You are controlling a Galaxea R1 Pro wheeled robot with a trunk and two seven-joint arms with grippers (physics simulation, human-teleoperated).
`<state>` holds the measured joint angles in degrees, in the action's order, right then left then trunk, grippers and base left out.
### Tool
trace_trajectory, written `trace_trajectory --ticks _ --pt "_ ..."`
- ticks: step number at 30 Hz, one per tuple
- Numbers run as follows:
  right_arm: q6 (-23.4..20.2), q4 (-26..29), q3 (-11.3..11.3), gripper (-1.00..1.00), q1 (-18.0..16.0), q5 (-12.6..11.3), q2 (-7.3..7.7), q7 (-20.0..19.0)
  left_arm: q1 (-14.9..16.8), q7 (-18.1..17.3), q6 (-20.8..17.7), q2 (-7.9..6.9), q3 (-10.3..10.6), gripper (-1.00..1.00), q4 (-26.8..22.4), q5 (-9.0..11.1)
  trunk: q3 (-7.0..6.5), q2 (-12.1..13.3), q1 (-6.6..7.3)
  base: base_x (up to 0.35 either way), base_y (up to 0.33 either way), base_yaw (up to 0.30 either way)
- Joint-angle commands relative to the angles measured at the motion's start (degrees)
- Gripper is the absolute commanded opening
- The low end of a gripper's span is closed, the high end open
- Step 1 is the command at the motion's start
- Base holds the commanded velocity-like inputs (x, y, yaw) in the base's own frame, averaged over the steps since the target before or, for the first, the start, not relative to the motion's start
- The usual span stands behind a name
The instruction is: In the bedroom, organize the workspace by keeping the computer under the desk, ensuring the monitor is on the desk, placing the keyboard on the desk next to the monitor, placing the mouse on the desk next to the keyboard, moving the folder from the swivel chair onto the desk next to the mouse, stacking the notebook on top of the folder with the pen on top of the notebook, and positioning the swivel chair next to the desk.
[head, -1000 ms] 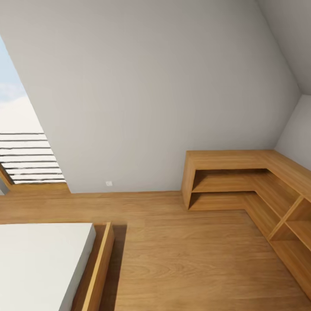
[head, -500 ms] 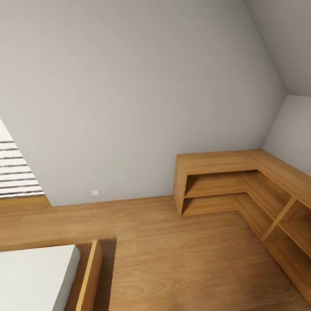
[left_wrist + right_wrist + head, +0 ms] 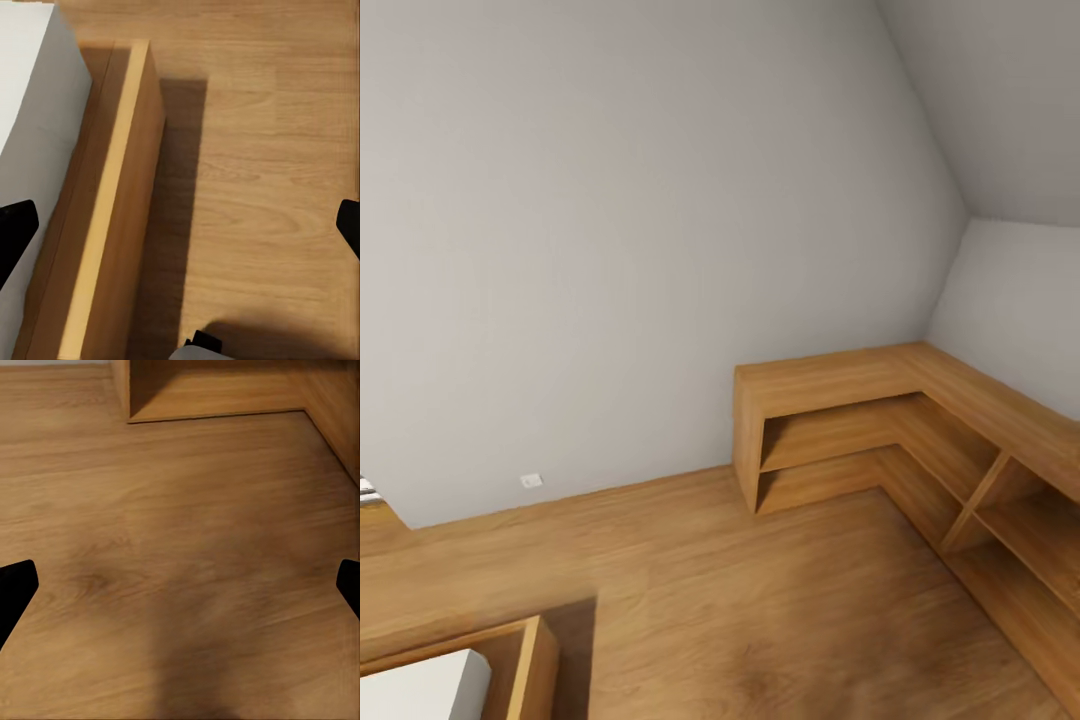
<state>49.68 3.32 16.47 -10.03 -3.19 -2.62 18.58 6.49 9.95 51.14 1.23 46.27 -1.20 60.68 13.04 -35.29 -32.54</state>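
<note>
Both your grippers, left gripper (image 3: 180, 225) and right gripper (image 3: 180, 585), hang fingers spread, empty, over wood floor (image 3: 760, 600) near low shelving (image 3: 840, 400)

Left gripper (image 3: 180, 225) and right gripper (image 3: 180, 585) both point down, black fingertips spread wide apart, holding nothing.

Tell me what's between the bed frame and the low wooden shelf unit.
Bare wood floor in the head view, between the bed frame and the L-shaped shelf unit.
</note>
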Motion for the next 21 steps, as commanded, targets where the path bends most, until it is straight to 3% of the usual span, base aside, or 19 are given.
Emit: trace_trajectory --ticks 1,21 --pt "0.15 -0.06 0.49 1.00 -0.07 -0.32 -0.01 0.27 0.02 0.60 0.10 0.00 0.48 1.00 -0.03 -0.03 0.08 -0.07 -0.05 0.327 0.079 -0.266" --pt "0.15 -0.06 0.49 1.00 -0.06 -0.32 -0.01 0.23 0.03 0.60 0.10 0.00 0.48 1.00 -0.03 -0.03 0.08 -0.07 -0.05 0.327 0.079 -0.266"
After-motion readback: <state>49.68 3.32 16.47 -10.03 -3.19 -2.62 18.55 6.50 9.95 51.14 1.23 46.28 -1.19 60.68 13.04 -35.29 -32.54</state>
